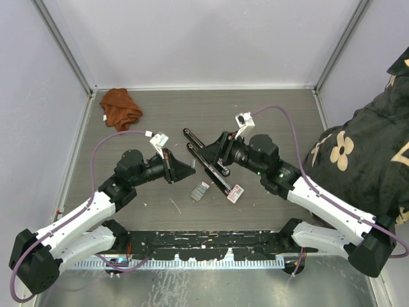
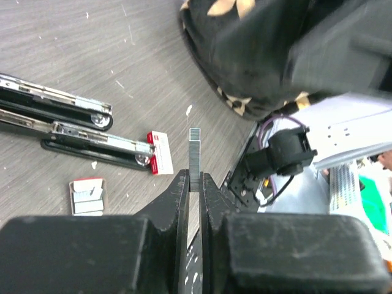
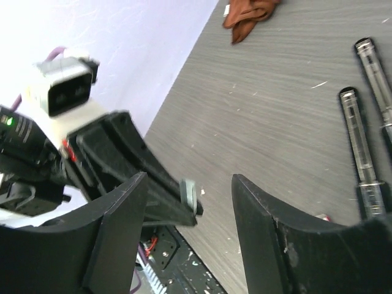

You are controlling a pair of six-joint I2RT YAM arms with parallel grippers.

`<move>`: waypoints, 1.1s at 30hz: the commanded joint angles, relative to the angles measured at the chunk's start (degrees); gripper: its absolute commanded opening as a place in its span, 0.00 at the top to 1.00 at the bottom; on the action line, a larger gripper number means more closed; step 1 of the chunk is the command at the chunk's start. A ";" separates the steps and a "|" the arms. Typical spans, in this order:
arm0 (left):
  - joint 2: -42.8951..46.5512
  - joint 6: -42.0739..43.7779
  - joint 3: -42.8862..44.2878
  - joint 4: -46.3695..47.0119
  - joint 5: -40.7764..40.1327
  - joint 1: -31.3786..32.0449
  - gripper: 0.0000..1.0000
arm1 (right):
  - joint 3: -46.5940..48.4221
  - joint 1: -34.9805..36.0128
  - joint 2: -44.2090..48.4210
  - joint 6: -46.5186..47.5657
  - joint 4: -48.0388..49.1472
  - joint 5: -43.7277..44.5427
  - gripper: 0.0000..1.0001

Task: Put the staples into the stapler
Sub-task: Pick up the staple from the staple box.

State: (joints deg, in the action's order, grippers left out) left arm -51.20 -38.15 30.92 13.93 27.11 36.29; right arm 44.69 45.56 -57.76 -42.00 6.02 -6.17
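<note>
- One grey staple tray (image 1: 200, 190) and one red-white box (image 1: 235, 194) on the desk (image 1: 147, 128); print unreadable.
- Left pincer (image 2: 193, 176) clamps one staple strip (image 2: 195, 150), raised.
- Right pincer (image 3: 190, 177) gapes, empty.
- Stapler (image 2: 73, 131): two black bars side by side.
- One brown cloth (image 1: 119, 107).

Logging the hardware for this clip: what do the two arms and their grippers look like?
The left arm and right arm have white lower links, with black joints and bases. Purple cables loop along each to white wrist camera mounts. The left gripper and right gripper have matte black, tapered fingers. No markings are readable.
</note>
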 commanded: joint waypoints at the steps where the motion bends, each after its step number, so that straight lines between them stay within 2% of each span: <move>1: -0.26 11.31 4.53 -7.15 0.64 3.38 0.96 | 10.67 -2.93 -3.34 7.01 -16.81 -2.81 0.37; 5: -1.82 18.93 7.58 -14.17 -5.15 9.61 0.96 | 15.94 -3.20 -8.39 8.84 -26.00 -8.31 0.38; 10: -4.22 24.02 10.63 -18.89 -10.79 14.29 0.95 | 17.81 -3.20 -11.87 9.32 -30.20 -13.46 0.40; 18: -6.77 25.18 11.61 -19.81 -13.63 16.73 0.95 | 18.53 -3.22 -12.84 11.04 -35.43 -15.89 0.45; 33: -7.75 25.32 12.50 -20.17 -15.52 18.37 0.95 | 17.29 -3.22 -15.19 9.92 -33.40 -19.81 0.56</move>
State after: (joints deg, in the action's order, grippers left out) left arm -58.81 -13.85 40.38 -7.51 12.82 54.17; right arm 60.53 42.26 -72.73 -32.01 -29.15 -23.83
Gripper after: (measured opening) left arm 0.085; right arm 0.453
